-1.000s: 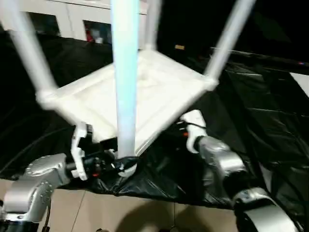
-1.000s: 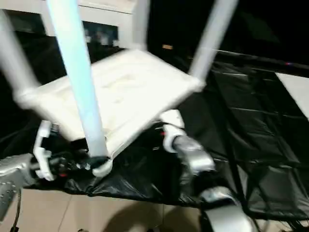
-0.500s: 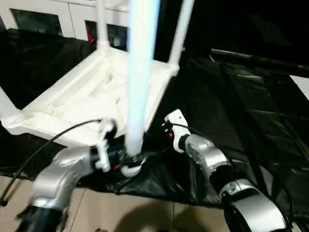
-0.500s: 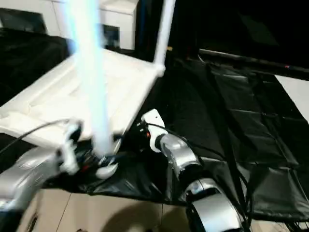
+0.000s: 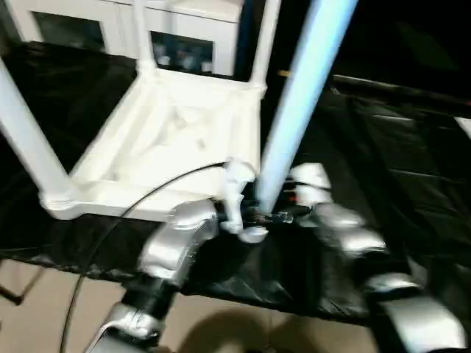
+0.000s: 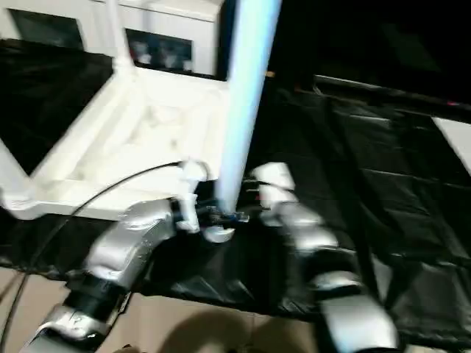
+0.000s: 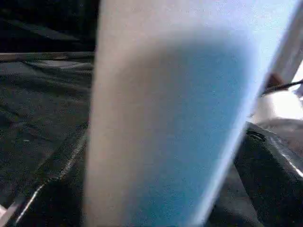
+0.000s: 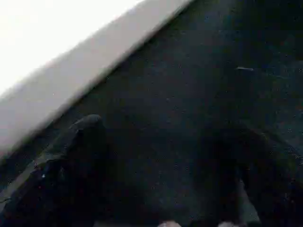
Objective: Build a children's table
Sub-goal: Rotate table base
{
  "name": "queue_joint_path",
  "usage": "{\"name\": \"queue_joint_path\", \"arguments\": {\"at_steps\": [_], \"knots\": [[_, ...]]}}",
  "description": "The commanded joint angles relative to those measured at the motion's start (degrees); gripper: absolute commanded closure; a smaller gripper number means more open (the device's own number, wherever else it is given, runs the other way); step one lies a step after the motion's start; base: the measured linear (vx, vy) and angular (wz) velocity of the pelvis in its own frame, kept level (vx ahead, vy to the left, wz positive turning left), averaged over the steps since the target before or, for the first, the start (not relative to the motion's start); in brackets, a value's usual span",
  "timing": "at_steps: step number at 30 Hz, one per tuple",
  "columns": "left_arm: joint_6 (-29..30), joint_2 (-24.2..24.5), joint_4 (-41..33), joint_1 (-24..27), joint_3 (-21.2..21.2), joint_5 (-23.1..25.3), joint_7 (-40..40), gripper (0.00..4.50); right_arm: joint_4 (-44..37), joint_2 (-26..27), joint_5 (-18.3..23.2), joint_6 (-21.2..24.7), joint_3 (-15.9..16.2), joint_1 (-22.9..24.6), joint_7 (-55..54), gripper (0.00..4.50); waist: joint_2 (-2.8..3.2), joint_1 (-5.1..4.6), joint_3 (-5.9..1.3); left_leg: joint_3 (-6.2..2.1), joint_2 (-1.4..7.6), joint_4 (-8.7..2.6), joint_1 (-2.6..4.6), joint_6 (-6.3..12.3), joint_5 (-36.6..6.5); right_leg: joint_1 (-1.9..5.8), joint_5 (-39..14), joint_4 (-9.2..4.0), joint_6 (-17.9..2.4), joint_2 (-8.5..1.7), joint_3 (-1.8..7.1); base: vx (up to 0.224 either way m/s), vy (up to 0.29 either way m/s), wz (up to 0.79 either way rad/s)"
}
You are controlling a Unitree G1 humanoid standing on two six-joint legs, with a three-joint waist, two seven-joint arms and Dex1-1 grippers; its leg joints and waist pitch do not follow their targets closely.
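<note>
Children's table (image 5: 173, 136) of white plastic lies upside down on black sheeting (image 5: 397, 154), four tapered legs socketed. My left claw (image 5: 259, 218) grips the fourth leg (image 5: 294, 110) at the near corner — the table turns with it. My right claw (image 8: 156, 189) gapes empty.

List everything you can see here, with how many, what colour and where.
Table top: one, white, upside down on the black sheet, ribbed underside facing up.
Legs standing in corner sockets: four, white, at the far left, far right, near left and near right corners.
Fourth leg: one, white with a bluish look, seated at the near right corner, in the left gripper.
Sheet: one, black, crinkled, under the table.
Cabinets: white, with glass doors, behind.
Floor: beige, nearest edge.
Cable: one, black, along the left arm.
Left gripper: around the fourth leg's lower end.
Right gripper: black fingers, open over the sheet.
</note>
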Motion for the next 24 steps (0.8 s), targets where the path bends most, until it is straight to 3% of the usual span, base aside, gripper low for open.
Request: {"name": "queue_joint_path", "arguments": {"at_steps": [1,3,7,11,14,16,17,18,21,24], "knots": [[-1.5,2.1,1.0,-1.4,0.4,1.0,-1.9,0.11,-3.5,-3.7,1.4,-0.1,-2.0,2.1,3.7,0.00,1.23,0.34,-4.10,0.49,0.26,-3.33,-0.01,3.07,-6.6,3.98,-1.9,-3.76,-12.8,-3.73,2.85,0.000,0.000,0.00],[-1.6,3.5,1.4,-1.8,0.7,0.8,-3.8,0.11,-5.0,-4.9,1.9,0.1,-2.2,2.9,5.8,0.00,0.86,0.38,-4.02,0.51,0.17,-3.36,-0.05,3.10,-7.5,4.01,-3.2,-3.94,-12.5,-3.48,2.75,0.000,0.000,0.00],[-1.5,10.4,4.0,-3.5,-0.2,1.7,-12.4,0.11,-13.5,-9.8,3.2,0.9,-1.1,7.6,15.3,0.00,1.12,0.32,-3.85,0.38,0.19,-3.42,-0.06,3.59,-8.4,3.87,-8.2,-4.48,-11.2,-3.58,2.68,0.000,0.000,0.00],[-1.1,15.9,6.9,-5.3,-2.0,3.1,-19.3,0.35,-22.3,-13.6,5.2,3.3,0.2,11.8,22.2,0.00,1.67,0.38,-3.85,0.34,0.24,-3.48,0.20,4.12,-7.8,3.74,-6.8,-4.32,-11.9,-3.40,2.67,0.000,0.000,0.00],[-1.4,18.2,9.0,-6.5,-3.0,3.9,-22.3,0.47,-28.0,-15.6,7.0,5.2,0.7,14.3,26.1,0.00,1.70,0.68,-3.85,0.35,0.28,-3.51,0.19,4.59,-7.5,3.82,-4.5,-4.16,-12.7,-3.42,2.73,0.000,0.000,0.00],[-2.8,20.7,12.5,-8.0,-4.8,6.9,-23.8,0.70,-34.9,-18.1,9.3,8.7,1.5,17.4,30.4,0.00,1.87,0.96,-3.78,0.26,0.27,-3.53,0.26,4.79,-8.0,3.91,-4.6,-4.24,-12.5,-3.35,2.69,0.000,0.000,0.00],[-2.8,20.7,12.5,-8.0,-4.8,6.9,-23.8,0.82,-34.9,-18.1,9.3,8.7,1.5,17.4,30.4,0.00,1.87,0.92,-3.90,0.19,0.34,-3.56,0.15,4.76,-7.9,4.02,-4.4,-4.07,-12.6,-3.52,2.67,0.000,0.000,0.00],[-3.4,20.9,15.0,-9.2,-4.6,7.6,-23.8,0.86,-38.6,-19.2,10.5,11.5,1.8,18.9,32.5,0.00,2.09,0.95,-3.77,0.23,0.22,-3.61,0.09,4.46,-8.0,3.89,-5.7,-4.33,-12.4,-3.48,2.55,0.000,0.000,0.00],[-4.1,20.6,17.0,-10.2,-4.2,8.0,-23.6,1.16,-41.2,-20.0,11.6,13.8,2.1,20.0,34.3,0.00,1.91,1.25,-3.78,0.28,0.26,-3.55,0.14,4.18,-9.0,3.94,-7.6,-4.61,-12.1,-3.62,2.59,0.000,0.000,0.00],[-7.5,19.9,21.6,-12.8,-4.3,9.1,-23.7,1.29,-46.0,-22.2,14.3,19.2,3.4,22.3,37.9,0.00,1.92,1.63,-3.73,0.27,0.26,-3.57,0.21,3.78,-9.6,3.81,-10.2,-4.95,-11.4,-3.70,2.57,0.000,0.000,0.00]]}}
